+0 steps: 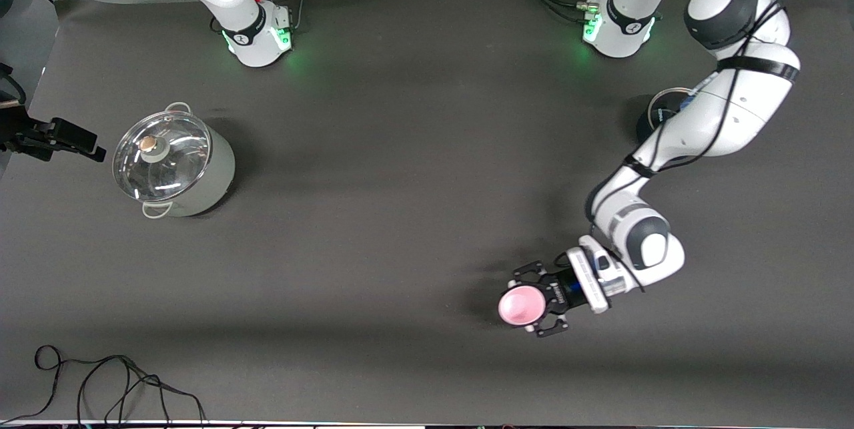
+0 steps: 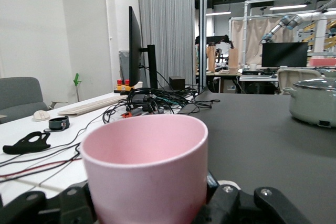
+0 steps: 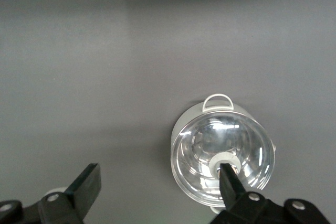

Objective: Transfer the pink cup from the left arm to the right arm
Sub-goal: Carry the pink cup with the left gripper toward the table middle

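Observation:
The pink cup [image 1: 520,304] stands upright between the fingers of my left gripper [image 1: 536,303], which is shut on its sides, low over the table toward the left arm's end and near the front camera. The cup does not touch the table. In the left wrist view the cup [image 2: 144,169] fills the foreground between the black fingers [image 2: 247,203]. My right gripper [image 3: 157,174] is open and empty, high over the table beside the pot [image 3: 223,156]. It is at the left edge of the front view.
A steel pot with a glass lid [image 1: 173,162] stands toward the right arm's end and shows far off in the left wrist view [image 2: 315,100]. A dark round object [image 1: 657,115] lies under the left arm. A black cable [image 1: 100,382] lies near the front edge.

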{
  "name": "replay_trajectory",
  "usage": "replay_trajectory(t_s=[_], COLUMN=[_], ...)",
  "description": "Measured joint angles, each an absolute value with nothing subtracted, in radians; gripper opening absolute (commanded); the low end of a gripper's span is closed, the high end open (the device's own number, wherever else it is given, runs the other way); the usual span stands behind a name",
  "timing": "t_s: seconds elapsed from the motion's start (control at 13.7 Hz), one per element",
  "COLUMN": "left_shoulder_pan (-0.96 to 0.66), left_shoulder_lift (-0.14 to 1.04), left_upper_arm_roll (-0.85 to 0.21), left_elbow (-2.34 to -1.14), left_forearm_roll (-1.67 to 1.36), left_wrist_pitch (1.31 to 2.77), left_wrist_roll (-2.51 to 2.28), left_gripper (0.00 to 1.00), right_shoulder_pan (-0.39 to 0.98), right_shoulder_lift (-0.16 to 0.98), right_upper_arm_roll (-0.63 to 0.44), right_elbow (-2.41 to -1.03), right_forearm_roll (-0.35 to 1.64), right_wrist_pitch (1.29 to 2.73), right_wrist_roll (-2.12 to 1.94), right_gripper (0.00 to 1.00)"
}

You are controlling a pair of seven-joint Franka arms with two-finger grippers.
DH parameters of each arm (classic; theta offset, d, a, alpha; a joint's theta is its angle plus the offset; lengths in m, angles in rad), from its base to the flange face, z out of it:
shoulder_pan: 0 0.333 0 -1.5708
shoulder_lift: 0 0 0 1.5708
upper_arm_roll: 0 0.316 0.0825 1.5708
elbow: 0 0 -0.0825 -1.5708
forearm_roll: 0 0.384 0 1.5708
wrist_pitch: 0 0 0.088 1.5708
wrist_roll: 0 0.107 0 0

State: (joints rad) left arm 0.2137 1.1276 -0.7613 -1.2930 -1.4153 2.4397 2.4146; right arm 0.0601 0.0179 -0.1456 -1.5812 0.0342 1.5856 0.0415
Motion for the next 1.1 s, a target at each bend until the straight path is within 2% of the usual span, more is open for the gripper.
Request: replay_trajectory(t_s=[0.22, 0.37, 0.8, 1.1], left_shoulder_pan=[0.128, 0.031, -0.310, -0.402], left_shoulder_lift=[1.124, 1.116, 1.093, 1.063], left_upper_arm_roll=[-0.911, -0.963, -0.968, -0.966], left_elbow=[-1.217, -1.146, -0.884, -0.840], left_forearm_roll=[-1.415, -1.415, -1.403, -1.402], left_wrist_pitch=[2.725, 2.886, 3.208, 3.298], left_wrist_roll=[2.326, 2.253, 2.023, 2.005], left_gripper=[0.00, 0.00, 0.00, 0.00], right_shoulder_pan=[0.060, 0.063, 0.116, 0.195], right_shoulder_lift=[0.008, 0.000, -0.006, -0.006], right_upper_arm_roll=[-0.143, -0.138, -0.133, -0.130], right_elbow=[-1.562, -1.543, -1.497, -1.477], right_forearm_roll=[0.034, 0.034, 0.035, 0.037], right_wrist_pitch=[1.557, 1.529, 1.513, 1.507], right_wrist_roll=[0.260, 0.439, 0.900, 1.084], right_gripper=[1.00, 1.00, 1.00, 1.00])
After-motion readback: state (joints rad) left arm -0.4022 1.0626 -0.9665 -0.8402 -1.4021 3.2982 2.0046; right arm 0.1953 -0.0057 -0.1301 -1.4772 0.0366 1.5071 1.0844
